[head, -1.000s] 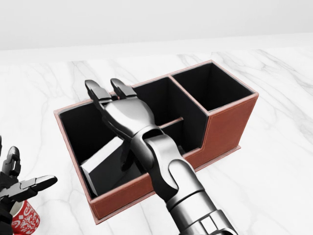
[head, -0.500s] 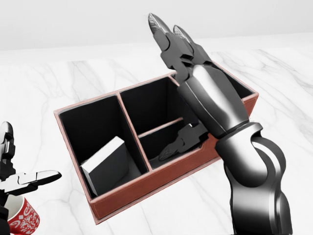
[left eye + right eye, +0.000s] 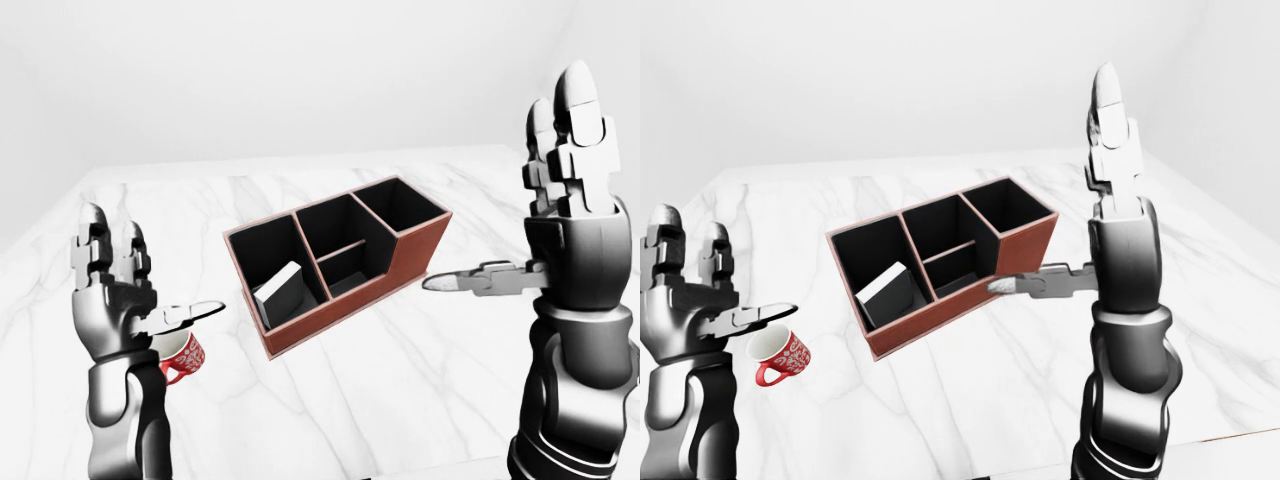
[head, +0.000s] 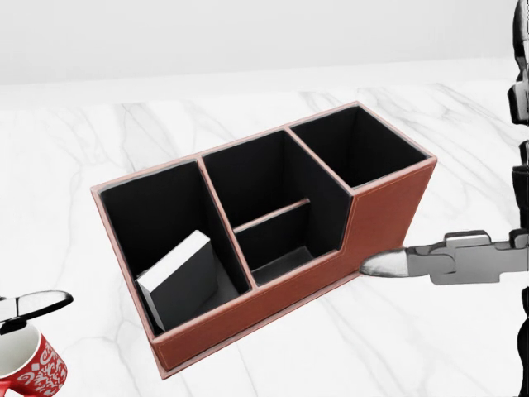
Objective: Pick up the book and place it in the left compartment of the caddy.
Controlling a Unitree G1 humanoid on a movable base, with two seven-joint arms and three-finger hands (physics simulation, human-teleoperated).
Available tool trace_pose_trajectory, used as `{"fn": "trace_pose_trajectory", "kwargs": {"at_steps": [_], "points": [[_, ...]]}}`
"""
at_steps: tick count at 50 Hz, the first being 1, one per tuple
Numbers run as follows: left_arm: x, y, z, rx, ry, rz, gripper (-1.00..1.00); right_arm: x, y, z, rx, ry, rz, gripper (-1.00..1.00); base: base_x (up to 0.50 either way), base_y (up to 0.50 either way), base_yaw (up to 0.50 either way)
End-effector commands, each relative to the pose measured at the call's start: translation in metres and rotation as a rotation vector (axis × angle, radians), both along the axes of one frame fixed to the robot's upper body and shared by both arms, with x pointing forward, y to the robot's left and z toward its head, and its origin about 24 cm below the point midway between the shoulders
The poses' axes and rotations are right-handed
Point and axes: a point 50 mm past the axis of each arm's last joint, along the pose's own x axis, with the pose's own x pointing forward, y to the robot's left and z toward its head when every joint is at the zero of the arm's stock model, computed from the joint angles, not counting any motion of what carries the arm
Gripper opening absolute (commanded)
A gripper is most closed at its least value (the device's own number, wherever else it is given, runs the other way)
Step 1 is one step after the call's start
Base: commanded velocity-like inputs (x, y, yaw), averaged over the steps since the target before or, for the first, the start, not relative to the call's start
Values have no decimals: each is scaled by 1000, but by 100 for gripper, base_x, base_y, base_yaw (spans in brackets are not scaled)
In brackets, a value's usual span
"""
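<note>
The grey book leans tilted inside the left compartment of the red-brown caddy, whose inside is black. Nothing touches the book. My right hand is held up to the right of the caddy and well above the table. It is open, its fingers pointing up and its thumb pointing left toward the caddy's right end. My left hand is open too, raised left of the caddy and holding nothing.
A red mug with white markings stands on the white marble table, just below my left hand. The caddy's middle and right compartments hold nothing. The table's near edge runs along the bottom of both eye views.
My right hand has lifted out from over the caddy's left compartment and swung up and to the right. The book stays leaning in that compartment. The left hand has moved slightly left.
</note>
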Motion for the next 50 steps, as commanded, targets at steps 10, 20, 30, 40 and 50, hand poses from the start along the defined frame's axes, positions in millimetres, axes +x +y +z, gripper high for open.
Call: {"fn": "trace_pose_trajectory", "kwargs": {"at_steps": [10, 20, 30, 40, 50], "points": [[-34, -2, 30, -65, -208, 0, 100, -38, -30, 6, 206, -195, 6, 100, 0, 0, 0], [-31, -7, 30, -88, -227, -31, 100, -33, -36, 0, 250, -175, -14, 100, 0, 0, 0], [-50, -2, 44, -132, -315, -57, 100, -68, -36, 15, 229, -287, 1, 100, 0, 0, 0], [-65, 3, 57, -144, -383, -61, 100, -85, -38, 23, 233, -345, 5, 100, 0, 0, 0], [-77, 4, 67, -153, -426, -79, 100, -96, -40, 30, 225, -392, 24, 100, 0, 0, 0]]}}
